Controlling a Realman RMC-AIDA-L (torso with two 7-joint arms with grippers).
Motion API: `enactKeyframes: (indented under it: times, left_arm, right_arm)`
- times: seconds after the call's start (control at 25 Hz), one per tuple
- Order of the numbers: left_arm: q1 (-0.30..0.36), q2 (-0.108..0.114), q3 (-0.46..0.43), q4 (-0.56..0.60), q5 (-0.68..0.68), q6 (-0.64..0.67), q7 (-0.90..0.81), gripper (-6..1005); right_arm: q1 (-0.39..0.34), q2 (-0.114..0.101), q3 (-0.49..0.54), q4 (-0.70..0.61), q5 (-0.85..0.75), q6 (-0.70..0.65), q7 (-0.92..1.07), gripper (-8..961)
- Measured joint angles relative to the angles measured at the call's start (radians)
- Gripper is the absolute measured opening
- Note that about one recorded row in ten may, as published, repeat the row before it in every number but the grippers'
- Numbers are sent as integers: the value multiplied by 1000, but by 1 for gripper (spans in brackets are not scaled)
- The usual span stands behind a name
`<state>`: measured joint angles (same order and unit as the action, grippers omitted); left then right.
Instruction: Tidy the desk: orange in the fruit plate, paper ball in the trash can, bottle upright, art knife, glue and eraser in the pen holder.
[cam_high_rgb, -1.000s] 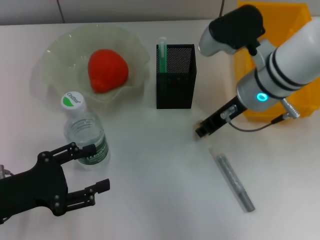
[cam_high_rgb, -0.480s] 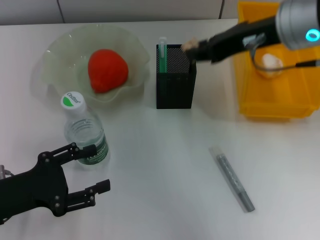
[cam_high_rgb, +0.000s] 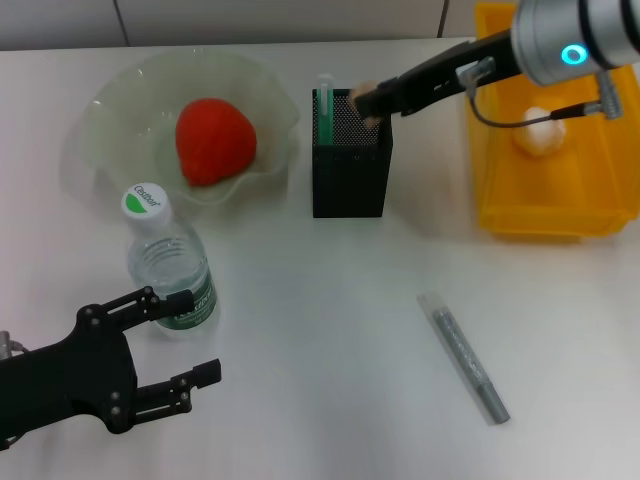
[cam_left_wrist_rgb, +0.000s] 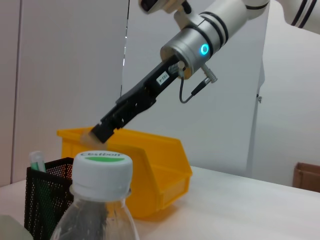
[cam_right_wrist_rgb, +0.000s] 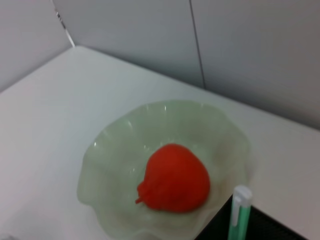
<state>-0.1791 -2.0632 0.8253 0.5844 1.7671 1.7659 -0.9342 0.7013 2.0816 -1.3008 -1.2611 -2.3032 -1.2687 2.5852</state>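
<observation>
Your right gripper (cam_high_rgb: 366, 101), pinching the eraser (cam_high_rgb: 364, 87), has risen and moved over to the pen holder (cam_high_rgb: 350, 170) rim; release early and it bounces outside.

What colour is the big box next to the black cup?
Bright yellow. The trash can shows best in the head view, beside the pen holder.

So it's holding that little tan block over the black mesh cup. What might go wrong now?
Two risks, I'd guess. The right gripper holds the eraser near the pen holder rim rather than its centre, so on release it might catch the edge and fall outside. The green-capped stick already standing inside could get bumped if the fingers dip lower.
</observation>
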Motion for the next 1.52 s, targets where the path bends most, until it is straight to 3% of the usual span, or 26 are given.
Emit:
enactKeyframes:
  times: [0.16, 0.32, 0.36, 0.4, 0.52, 0.56, 0.68, 0.96, 1.52]
  left_arm:
    - [-1, 0, -1, 0, 0, 1, 0, 783]
    - [-3, 0, -2, 0, 0, 3, 0, 783]
    - [-5, 0, -2, 0, 0, 6, 0, 783]
    - [-5, 0, -2, 0, 0, 6, 0, 783]
    - [-5, 0, -1, 0, 0, 7, 0, 783]
    - [-5, 0, -1, 0, 0, 7, 0, 783]
    - [-5, 0, 0, 0, 0, 8, 0, 783]
    - [-7, 0, 4, 0, 0, 8, 0, 783]
    - [-5, -1, 6, 0, 0, 7, 0, 783]
  right_arm:
    - [17, 0, 2, 32, -4, 1, 0, 404]
    - [8, -1, 3, -15, -12, -56, 50, 586]
    - [-9, -1, 3, -79, -29, -135, 106, 632]
    - [-9, -1, 3, -79, -29, -135, 106, 639]
    - [-71, 2, -24, -197, -59, -244, 165, 658]
    - [-123, 3, -83, -256, -71, -282, 197, 665]
    - [-154, 3, -133, -277, -99, -311, 223, 685]
    - [-166, 4, -237, -153, -150, -330, 233, 705]
    - [-141, 6, -292, -64, -222, -278, 265, 678]
